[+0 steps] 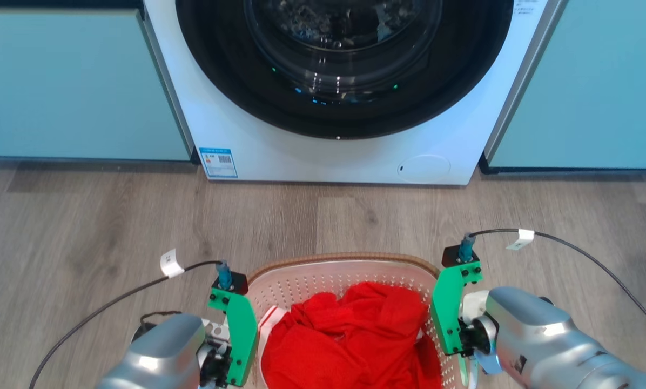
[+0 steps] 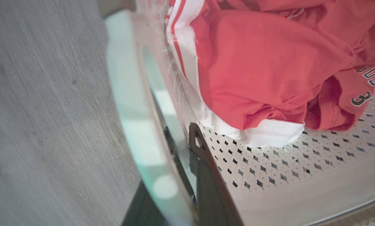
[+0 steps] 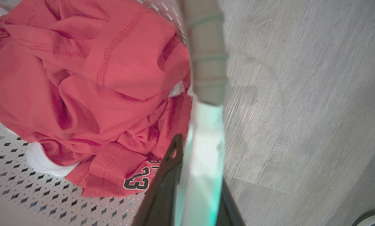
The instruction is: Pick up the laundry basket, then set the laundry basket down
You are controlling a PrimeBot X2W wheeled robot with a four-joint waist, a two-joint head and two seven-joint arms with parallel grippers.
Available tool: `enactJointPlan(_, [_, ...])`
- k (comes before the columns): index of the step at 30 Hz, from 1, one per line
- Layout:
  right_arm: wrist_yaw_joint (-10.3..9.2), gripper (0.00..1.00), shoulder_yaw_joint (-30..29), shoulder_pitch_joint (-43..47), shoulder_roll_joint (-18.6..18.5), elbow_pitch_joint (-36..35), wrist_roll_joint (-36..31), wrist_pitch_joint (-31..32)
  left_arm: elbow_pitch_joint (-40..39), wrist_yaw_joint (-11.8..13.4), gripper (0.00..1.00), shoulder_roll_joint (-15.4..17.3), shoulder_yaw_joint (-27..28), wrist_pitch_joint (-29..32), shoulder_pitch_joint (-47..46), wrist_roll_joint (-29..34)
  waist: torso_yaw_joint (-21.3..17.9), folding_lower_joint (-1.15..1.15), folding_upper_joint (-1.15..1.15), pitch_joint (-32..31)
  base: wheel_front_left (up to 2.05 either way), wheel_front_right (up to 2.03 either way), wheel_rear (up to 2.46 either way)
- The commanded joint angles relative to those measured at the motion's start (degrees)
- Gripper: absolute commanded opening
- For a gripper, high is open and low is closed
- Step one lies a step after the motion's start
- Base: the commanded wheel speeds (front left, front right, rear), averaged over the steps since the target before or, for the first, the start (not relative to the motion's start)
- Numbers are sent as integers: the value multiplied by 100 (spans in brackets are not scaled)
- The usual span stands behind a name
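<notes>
The laundry basket (image 1: 323, 281), white with perforated walls and a brown woven rim, sits low in the centre of the head view, with crumpled red clothes (image 1: 350, 340) in it. My left gripper (image 1: 241, 337) is at its left side and my right gripper (image 1: 448, 324) at its right side. In the left wrist view, the left gripper (image 2: 181, 135) is shut on the pale side handle (image 2: 134, 103), one dark finger (image 2: 206, 175) inside the basket wall (image 2: 284, 169). The right gripper (image 3: 200, 150) grips the other handle (image 3: 206, 163) the same way. Whether the basket touches the floor I cannot tell.
A white front-loading washing machine (image 1: 236, 124) with its dark round door stands straight ahead, between teal cabinets (image 1: 69, 81) on both sides. Grey wood floor (image 1: 112, 227) lies between it and the basket. Black cables (image 1: 587, 256) trail from both wrists.
</notes>
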Motion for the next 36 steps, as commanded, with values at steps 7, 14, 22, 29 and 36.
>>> enactJointPlan(7, [43, 0, 117, -238, 200, -310, 173, 10, -411, -55, 0, 21, 9, 152, -205, -41, -38, 1, 0, -175, 0, 0, 0])
enactJointPlan(14, [43, 0, 215, -241, 202, -290, 302, 19, -464, -55, 0, 45, 5, 200, -142, 0, -40, 1, 0, -261, 0, 0, 0])
enactJointPlan(22, [43, 0, 303, -231, 200, -318, 415, -48, -446, -55, 0, 46, 4, 198, -115, 35, -25, 1, 0, -272, 0, 0, 0])
enactJointPlan(29, [43, 0, 374, -246, 186, -325, 460, -116, -419, -55, 0, 32, 4, 201, -93, 41, -11, 1, 0, -274, 0, 0, 0])
enactJointPlan(36, [43, 0, 422, -301, 174, -312, 514, -147, -395, -55, 0, 30, 3, 219, -90, 18, -2, 1, 0, -271, 0, 0, 0])
